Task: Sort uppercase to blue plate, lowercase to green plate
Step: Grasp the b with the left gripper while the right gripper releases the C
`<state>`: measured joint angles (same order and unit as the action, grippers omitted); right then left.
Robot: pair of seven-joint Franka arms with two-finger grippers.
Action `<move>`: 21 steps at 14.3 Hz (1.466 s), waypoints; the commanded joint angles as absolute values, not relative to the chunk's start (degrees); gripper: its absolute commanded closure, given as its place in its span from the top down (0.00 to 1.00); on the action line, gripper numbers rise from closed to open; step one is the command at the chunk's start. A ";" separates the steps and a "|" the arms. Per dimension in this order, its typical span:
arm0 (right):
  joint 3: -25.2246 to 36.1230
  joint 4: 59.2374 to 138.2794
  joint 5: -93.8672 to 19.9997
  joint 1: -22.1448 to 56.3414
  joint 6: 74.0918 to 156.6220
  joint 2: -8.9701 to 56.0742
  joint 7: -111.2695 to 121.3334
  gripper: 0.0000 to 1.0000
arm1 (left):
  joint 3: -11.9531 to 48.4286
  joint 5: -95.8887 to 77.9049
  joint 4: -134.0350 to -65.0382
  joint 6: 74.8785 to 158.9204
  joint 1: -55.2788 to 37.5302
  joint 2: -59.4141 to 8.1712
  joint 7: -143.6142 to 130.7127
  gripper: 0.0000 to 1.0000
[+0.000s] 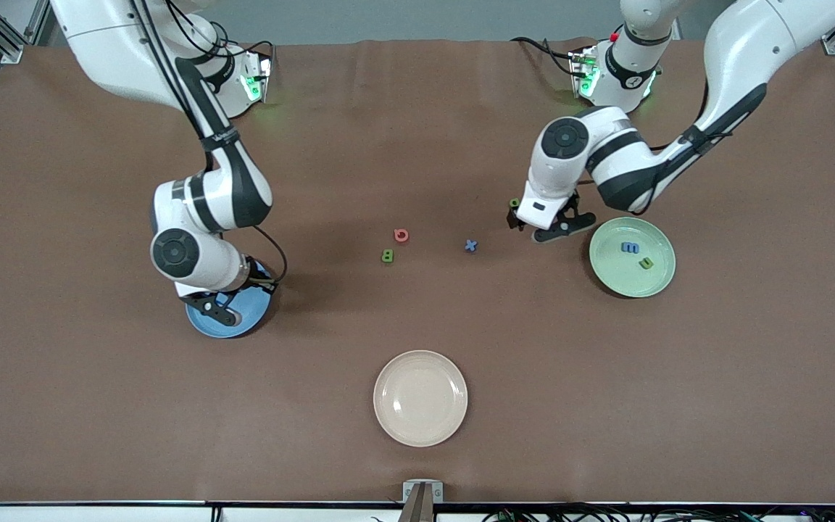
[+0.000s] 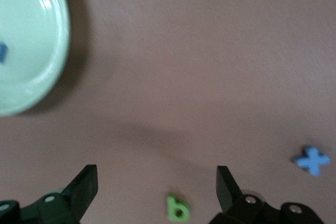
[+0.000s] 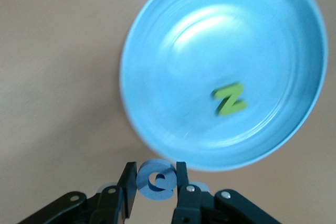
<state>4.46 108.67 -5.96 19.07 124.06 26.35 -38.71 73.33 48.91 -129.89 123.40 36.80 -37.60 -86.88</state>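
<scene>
**Letter sorting under way, one capital gripped over the blue plate**

Brown cloth covers the whole surface (image 1: pixel 417 145) you are working at.

Front view: your right hand (image 1: pixel 223 310) hangs over the blue plate (image 1: pixel 243 326), which sits toward the right arm's end of the surface. Your left hand (image 1: pixel 544 226) is low over the bare cloth just beside the green plate (image 1: pixel 609 279), toward the left arm's end. Two lowercase letters lie in the green plate: a blue m (image 1: pixel 630 248) and an olive u (image 1: pixel 646 263). A small green q (image 1: pixel 514 203) lies on the cloth just beside the left hand. Near the middle lie a blue x (image 1: pixel 470 246), a red-pink Q (image 1: pixel 401 235) and a green B (image 1: pixel 388 255); the Q and B are close together, the x apart from them. A beige plate (image 1: pixel 420 398) sits nearest the camera.

Left wrist view: your left hand's fingers (image 2: pixel 86 184) are spread wide and grasp nothing. The green q (image 2: pixel 177 208) lies on the cloth between them, the blue x (image 2: pixel 312 160) off to one side, the green plate's rim (image 2: pixel 60 51) near the edge.

Right wrist view: your right hand's fingers (image 3: pixel 128 182) are clenched on a blue G (image 3: pixel 155 179), held above the cloth just by the blue plate's rim (image 3: pixel 126 108). A green N (image 3: pixel 230 98) lies inside the plate.
</scene>
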 commanded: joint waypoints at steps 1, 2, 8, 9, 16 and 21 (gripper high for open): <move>3.34 112.31 -6.15 15.39 128.39 25.58 -33.15 0.02 | 70.68 47.99 -130.34 126.20 33.06 -37.88 -92.35 0.99; 3.34 113.28 -6.15 15.03 130.15 25.66 -32.44 0.02 | 69.19 47.99 -130.95 128.30 31.65 -37.79 -94.11 0.99; 3.34 113.55 -6.50 14.50 130.61 25.75 -32.61 1.00 | 66.01 48.08 -137.54 135.17 31.03 -37.18 -98.79 0.99; 3.17 113.47 -6.59 14.68 130.52 25.75 -33.22 1.00 | 65.66 48.16 -138.33 135.52 31.03 -37.18 -98.88 0.98; 2.99 111.19 -8.26 25.90 131.22 25.75 -50.76 1.00 | 64.78 48.87 -139.31 135.70 29.97 -37.70 -99.40 0.79; 3.08 110.13 -15.20 36.02 139.38 29.61 -55.72 1.00 | 60.56 48.96 -139.13 139.31 25.84 -37.27 -99.58 0.74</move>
<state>2.52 110.50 -12.67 34.17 136.29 27.44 -55.35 61.57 48.80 -138.90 137.99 27.47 -37.82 -98.15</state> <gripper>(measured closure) 0.000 0.233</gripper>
